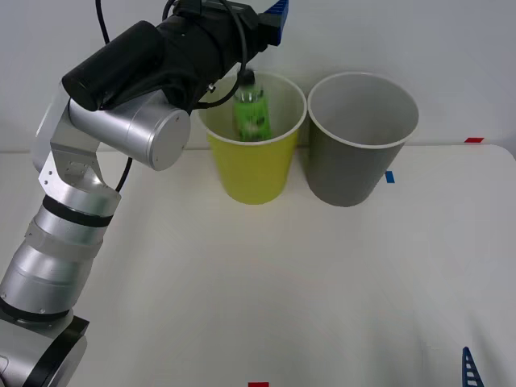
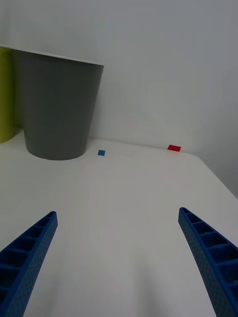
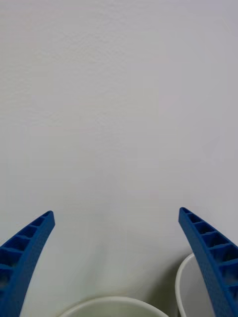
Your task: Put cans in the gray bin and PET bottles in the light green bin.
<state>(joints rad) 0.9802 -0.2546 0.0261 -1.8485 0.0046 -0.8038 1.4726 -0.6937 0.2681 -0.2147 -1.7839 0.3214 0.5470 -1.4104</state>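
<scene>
The PET bottle (image 1: 251, 109), clear with a green label and black cap, is falling into the light green bin (image 1: 254, 173) at the back of the table. The gray bin (image 1: 351, 165) stands right beside it on the right. My left gripper (image 1: 276, 11) hovers above the light green bin's rim, open (image 3: 116, 214) with nothing between its fingers. Low at the table's front right corner, my right gripper (image 1: 468, 367) is also open (image 2: 118, 212) and faces the gray bin (image 2: 59, 109). Cans are out of view.
A white wall rises just behind the bins. Small tape marks lie on the white table: blue (image 1: 390, 176) by the gray bin, red (image 1: 474, 140) at the far right, red (image 1: 258, 384) at the front edge. The left arm's elbow (image 1: 153, 129) juts out left of the bins.
</scene>
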